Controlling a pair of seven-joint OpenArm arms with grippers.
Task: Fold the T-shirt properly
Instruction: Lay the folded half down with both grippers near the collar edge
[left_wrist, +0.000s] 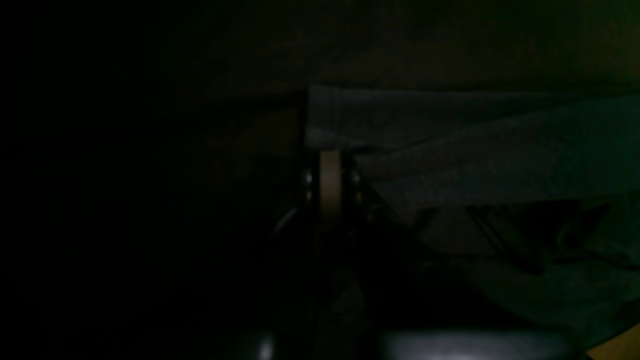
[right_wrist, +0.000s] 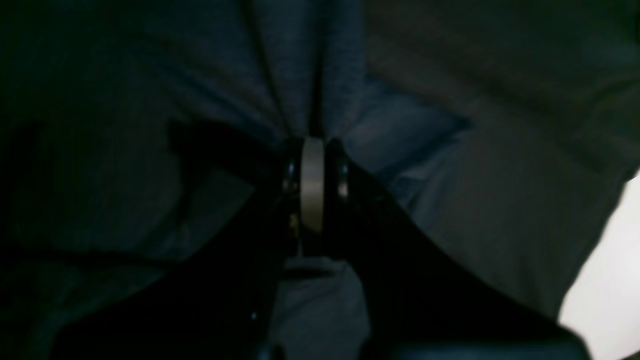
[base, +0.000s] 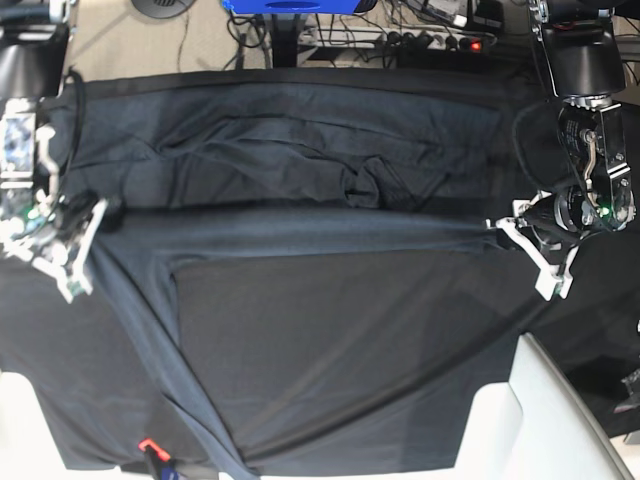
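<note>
The black table covering (base: 330, 350) fills most of the base view, reaching from the far edge to the near one. Across it lies the T-shirt (base: 300, 165), dark charcoal and a shade bluer than the covering, bunched in soft folds on the far half. Its near edge is pulled into a taut band that runs from left to right between my two arms. One panel of the shirt trails from the left of that band down toward the near edge.

My right gripper (base: 88, 215) sits at the left end of the band; in the right wrist view (right_wrist: 312, 145) its jaws are pressed together on a gathered pleat of the T-shirt. My left gripper (base: 503, 224) holds the right end, and in the dim left wrist view (left_wrist: 330, 150) its jaws pinch a folded hem of the shirt.
</note>
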